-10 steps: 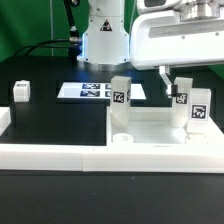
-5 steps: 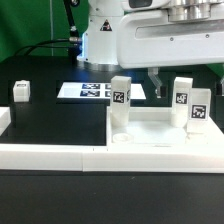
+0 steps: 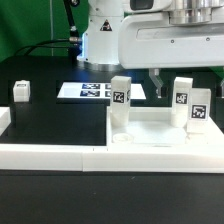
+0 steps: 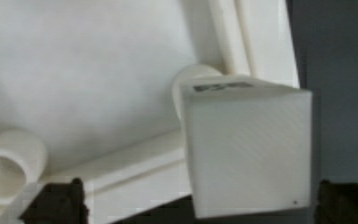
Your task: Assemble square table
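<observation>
The white square tabletop (image 3: pixel 150 127) lies rim up at the exterior view's right. Three white tagged legs stand upright on it: one at the back left corner (image 3: pixel 120 101), one at the back (image 3: pixel 182 95) right, one at the near right (image 3: pixel 198 109). A fourth leg (image 3: pixel 21 91) lies loose at the far left. My gripper (image 3: pixel 166 80) hangs over the near right leg, open. In the wrist view that leg (image 4: pixel 250 145) stands between my widely spread dark fingertips (image 4: pixel 51 203), not touching them, with the gripper (image 4: pixel 197 206) around it. An empty round socket (image 4: pixel 11 165) shows nearby.
The marker board (image 3: pixel 94 91) lies flat behind the tabletop. A long low white border rail (image 3: pixel 55 155) runs along the front and up the left side. The robot's white base (image 3: pixel 103 40) stands at the back.
The arm moved toward the exterior view's left and is still moving slowly. The legs and tabletop have not moved.
</observation>
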You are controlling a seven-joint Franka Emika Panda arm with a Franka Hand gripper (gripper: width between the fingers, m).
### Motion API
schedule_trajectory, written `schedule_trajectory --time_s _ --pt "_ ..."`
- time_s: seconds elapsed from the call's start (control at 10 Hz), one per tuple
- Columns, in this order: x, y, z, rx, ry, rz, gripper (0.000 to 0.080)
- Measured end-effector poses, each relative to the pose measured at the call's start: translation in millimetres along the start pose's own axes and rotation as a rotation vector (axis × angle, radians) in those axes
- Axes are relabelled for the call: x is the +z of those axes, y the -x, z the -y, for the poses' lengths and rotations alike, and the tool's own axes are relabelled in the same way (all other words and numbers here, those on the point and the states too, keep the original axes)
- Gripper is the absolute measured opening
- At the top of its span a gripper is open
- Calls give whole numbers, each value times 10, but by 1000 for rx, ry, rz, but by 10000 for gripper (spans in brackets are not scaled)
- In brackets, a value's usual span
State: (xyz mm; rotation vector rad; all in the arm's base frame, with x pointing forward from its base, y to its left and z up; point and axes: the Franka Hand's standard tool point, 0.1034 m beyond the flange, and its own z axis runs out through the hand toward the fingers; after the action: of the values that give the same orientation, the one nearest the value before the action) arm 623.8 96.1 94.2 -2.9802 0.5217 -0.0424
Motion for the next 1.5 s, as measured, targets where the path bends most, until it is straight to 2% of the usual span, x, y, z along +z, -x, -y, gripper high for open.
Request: schedule_trajectory --time_s 0.2,0.3,1.2,1.4,1.5 --pt "51 4 -38 39 8 15 649" --pt "78 26 -38 45 29 18 649" --pt "88 16 -58 56 31 14 649" --pt "120 127 145 60 42 18 649" --pt "113 128 181 50 42 15 649"
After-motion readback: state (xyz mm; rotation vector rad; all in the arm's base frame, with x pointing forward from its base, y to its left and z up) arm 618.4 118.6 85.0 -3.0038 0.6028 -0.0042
